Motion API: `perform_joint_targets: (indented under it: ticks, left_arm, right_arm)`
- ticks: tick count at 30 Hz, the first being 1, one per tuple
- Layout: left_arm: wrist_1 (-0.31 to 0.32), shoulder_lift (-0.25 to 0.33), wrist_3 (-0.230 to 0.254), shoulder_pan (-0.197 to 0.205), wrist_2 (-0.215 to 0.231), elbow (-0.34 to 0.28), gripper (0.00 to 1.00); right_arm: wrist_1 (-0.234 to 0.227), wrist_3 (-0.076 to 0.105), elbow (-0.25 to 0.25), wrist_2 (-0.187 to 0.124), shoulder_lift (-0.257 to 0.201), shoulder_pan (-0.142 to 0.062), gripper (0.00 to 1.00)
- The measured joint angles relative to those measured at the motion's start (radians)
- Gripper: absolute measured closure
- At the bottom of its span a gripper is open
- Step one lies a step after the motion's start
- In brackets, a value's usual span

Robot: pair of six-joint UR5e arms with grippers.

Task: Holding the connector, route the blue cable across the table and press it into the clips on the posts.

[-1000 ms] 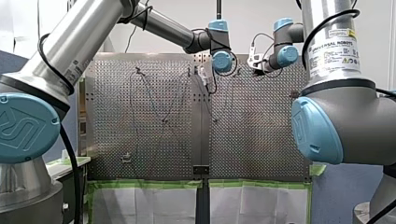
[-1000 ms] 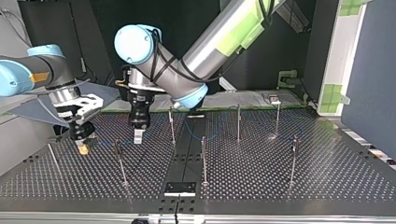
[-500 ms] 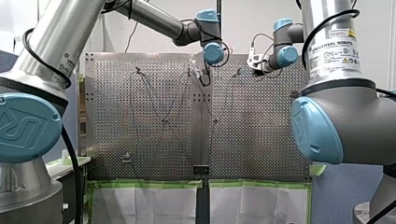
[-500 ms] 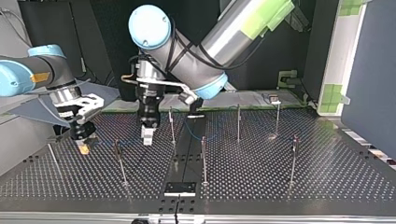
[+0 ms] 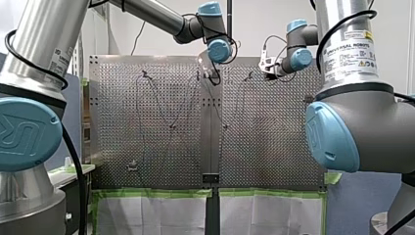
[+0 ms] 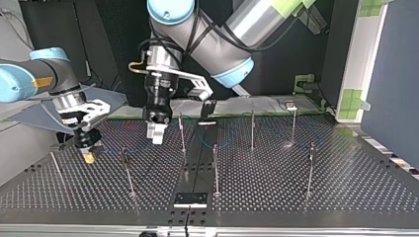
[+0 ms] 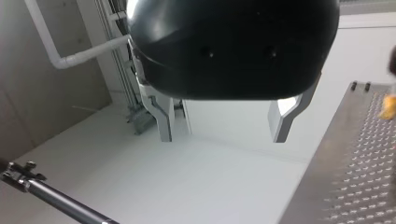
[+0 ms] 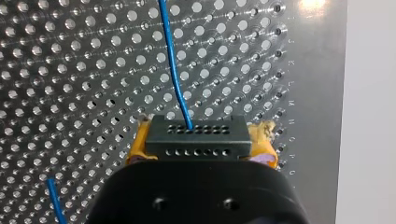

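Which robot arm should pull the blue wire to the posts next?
Left. My right gripper is shut on the connector, and the blue cable runs out of it. My left gripper is open, holds nothing and hangs above the table.

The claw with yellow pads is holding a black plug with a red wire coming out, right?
Not red: the wire is blue. The right wrist view shows it coming out of the black plug held in my right claw with yellow pads.

r end effector (image 8: 201,144) clamps black connector (image 8: 195,136); blue cable (image 8: 173,70) over perf. table (image 8: 70,70).
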Motion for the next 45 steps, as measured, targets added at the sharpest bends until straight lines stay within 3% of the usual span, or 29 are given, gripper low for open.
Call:
perform_joint_targets:
  ticks: [3, 7, 12, 18, 45]
  left_arm:
    - [0.026, -0.019, -0.024, -0.001, 0.007, -0.026, 0.0]
    - [0.066, -0.057, -0.056, -0.003, -0.014, -0.066, 0.0]
    - [0.112, -0.102, -0.066, -0.005, -0.045, -0.112, 0.0]
    - [0.166, -0.147, -0.069, -0.005, -0.051, -0.166, 0.0]
    - [0.405, -0.154, -0.061, -0.005, -0.048, -0.405, 0.0]
  right_arm:
    - [0.0, 0.0, 0.0, 0.0, 0.0, -0.003, 1.0]
    - [0.0, 0.0, -0.001, 0.0, 0.001, -0.004, 1.0]
    - [0.0, 0.0, -0.001, 0.0, 0.002, -0.005, 1.0]
    - [0.0, 0.0, -0.001, 0.0, 0.003, -0.005, 1.0]
    - [0.004, 0.0, 0.001, 0.001, 0.004, 0.003, 1.0]
